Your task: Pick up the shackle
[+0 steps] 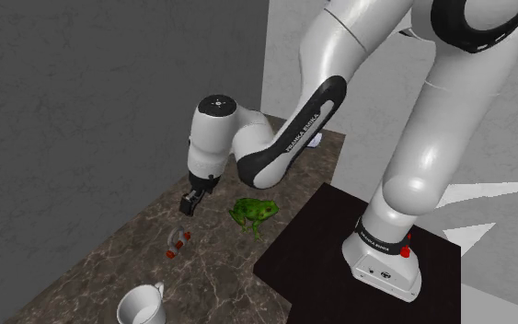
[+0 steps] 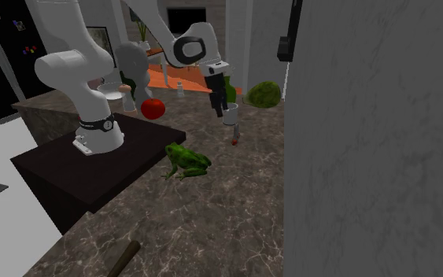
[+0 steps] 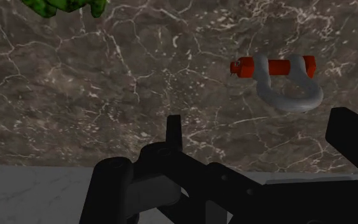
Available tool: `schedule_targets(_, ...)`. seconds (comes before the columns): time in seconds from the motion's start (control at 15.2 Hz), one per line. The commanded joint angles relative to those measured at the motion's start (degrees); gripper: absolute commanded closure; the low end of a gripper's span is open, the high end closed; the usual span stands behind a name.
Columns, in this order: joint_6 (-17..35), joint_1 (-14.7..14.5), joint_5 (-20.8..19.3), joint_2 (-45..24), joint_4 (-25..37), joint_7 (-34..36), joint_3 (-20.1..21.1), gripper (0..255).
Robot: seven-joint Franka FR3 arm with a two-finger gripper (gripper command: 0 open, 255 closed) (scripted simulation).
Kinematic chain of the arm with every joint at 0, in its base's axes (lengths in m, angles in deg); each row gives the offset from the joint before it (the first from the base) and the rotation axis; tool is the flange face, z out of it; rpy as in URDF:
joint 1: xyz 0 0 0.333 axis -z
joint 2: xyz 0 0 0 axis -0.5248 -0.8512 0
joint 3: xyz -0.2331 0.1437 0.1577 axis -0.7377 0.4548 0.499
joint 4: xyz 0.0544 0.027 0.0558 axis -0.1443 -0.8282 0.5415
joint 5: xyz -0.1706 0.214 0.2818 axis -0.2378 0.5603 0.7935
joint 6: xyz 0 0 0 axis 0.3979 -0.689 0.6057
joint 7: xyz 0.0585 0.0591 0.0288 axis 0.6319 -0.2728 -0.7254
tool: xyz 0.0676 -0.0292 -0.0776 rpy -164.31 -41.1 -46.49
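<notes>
Brown marble with pale veins runs under the whole job, a hard, polished counter (image 1: 109, 267) set against a plain grey wall. The shackle (image 3: 285, 83) lies flat on it, well clear of the green frog (image 1: 253, 213) and the white cup (image 1: 142, 306); in the shoulder view you find it at (image 1: 178, 242), on the stone just below the gripper (image 1: 189, 204).

Your gripper (image 3: 258, 122) hangs above the counter with its jaws wide apart and nothing between them. In the wrist view the shackle sits beyond the fingertips, nearer the middle of the gap than the line of either finger. I judge you should first centre over it, then descend.

Mind the shape. It is a smooth grey U-shaped bow, rounded in section and apparently metal, closed by a straight red pin with a small head at one end. Rounded bar will likely slip on the black pads, so turn the wrist to clasp across the two legs or across the pin, not along the curve. Go low enough for the fingers to straddle it, and stop short of striking the stone.
</notes>
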Motion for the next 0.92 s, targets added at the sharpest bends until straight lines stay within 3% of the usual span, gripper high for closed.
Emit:
schedule_targets(0.0, 0.7, -1.2, -11.1, -5.9, 3.7, 9.1, -0.7, 0)
schedule_targets(0.2, 0.3, -6.3, -22.8, -13.3, 9.6, 18.6, -4.5, 0)
schedule_targets(0.4, -0.3, -11.1, -30.6, -19.8, 15.5, 25.0, -7.7, 0)
schedule_targets(0.86, 1.6, -14.1, -37.7, -24.8, 17.5, 31.4, -11.5, 0)
